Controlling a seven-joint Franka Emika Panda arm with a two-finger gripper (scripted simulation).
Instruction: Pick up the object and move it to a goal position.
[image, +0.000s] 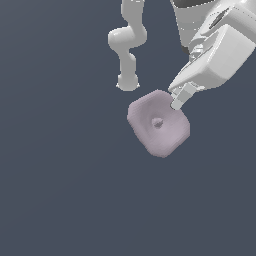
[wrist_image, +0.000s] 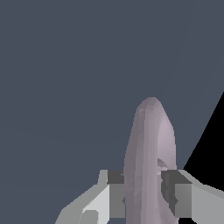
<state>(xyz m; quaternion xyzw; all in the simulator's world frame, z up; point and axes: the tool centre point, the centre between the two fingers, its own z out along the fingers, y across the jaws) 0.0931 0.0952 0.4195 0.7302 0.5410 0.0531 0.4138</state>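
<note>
The object (image: 158, 125) is a pale pink-lilac rounded-square dish with a concave face and a tiny central nub. In the exterior view it faces the camera, tilted, at the picture's middle right. My gripper (image: 175, 104) reaches it from the upper right and grips its upper edge; one finger (image: 180, 98) shows, the other is behind the dish. In the wrist view the object (wrist_image: 146, 148) stands edge-on between the two pads (wrist_image: 114, 192), and my gripper (wrist_image: 144, 192) is shut on it.
The white arm links (image: 127, 45) rise behind the object at the top of the exterior view. A plain dark blue-grey surface (image: 60, 175) fills the remainder of both views, save for a black area at the right of the wrist view.
</note>
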